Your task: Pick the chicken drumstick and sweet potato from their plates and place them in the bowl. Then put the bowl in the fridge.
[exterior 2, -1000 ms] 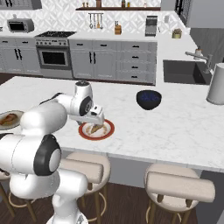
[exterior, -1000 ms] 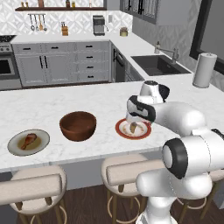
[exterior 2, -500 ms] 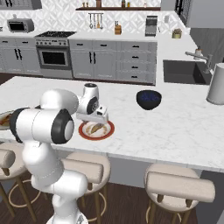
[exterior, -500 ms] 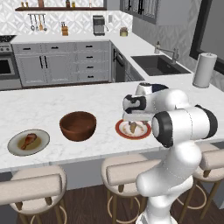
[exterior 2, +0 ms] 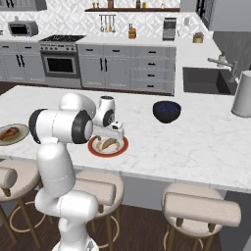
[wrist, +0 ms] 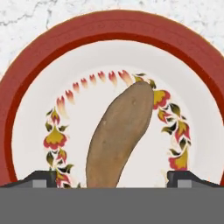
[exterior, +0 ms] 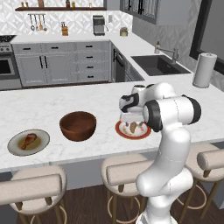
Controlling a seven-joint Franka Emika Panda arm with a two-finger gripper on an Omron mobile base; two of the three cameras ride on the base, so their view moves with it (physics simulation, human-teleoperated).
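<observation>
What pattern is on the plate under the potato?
Orange-red rim, white centre with a red-and-yellow floral ring; clearest in the hand view.

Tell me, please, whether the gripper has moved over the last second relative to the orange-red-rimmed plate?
Yes. The gripper has dropped closer to the orange-red-rimmed plate, straddling the tan sweet potato.

Camera layout: two base views and one hand view.
Base views look forward and down from behind, sharing the red-rimmed plate point(exterior: 133, 130) point(exterior 2: 108, 146); hand view looks closely at it, sweet potato point(wrist: 118, 135) running 6 to 1 o'clock.
</observation>
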